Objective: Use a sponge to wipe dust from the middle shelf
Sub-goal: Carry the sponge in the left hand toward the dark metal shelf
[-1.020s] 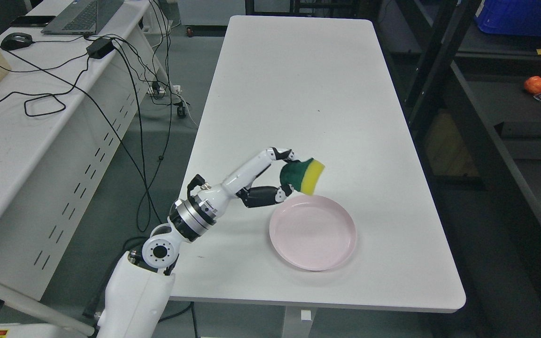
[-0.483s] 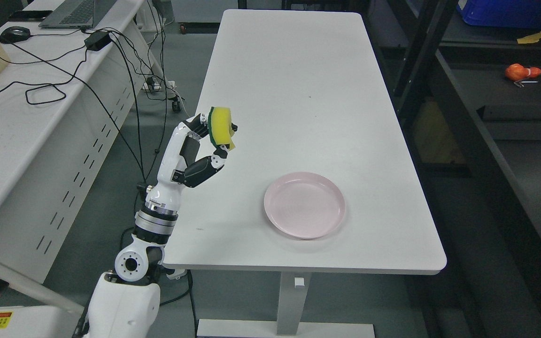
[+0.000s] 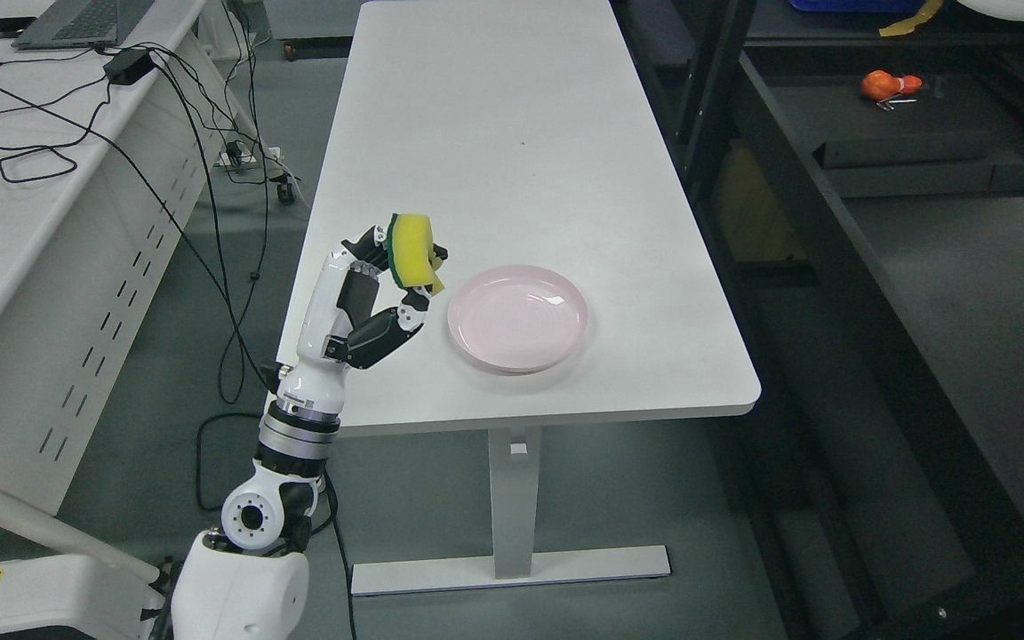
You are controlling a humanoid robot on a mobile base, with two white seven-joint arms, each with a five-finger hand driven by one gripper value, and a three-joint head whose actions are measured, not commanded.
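The left hand [image 3: 379, 284] is clasped around the sponge [image 3: 412, 252], raised left of the plate [image 3: 517, 317]; the shelf [image 3: 939, 231] on the right is not yet wiped.

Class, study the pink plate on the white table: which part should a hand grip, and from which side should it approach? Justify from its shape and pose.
Grip the pink plate by its raised rim, probably at the edge nearest the table's front. It lies flat and empty, so only the thin lip offers a pinch: one finger under, one inside.

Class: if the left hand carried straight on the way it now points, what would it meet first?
Probably nothing: the left hand, holding the sponge, points up and away over bare table. Depth is unclear.
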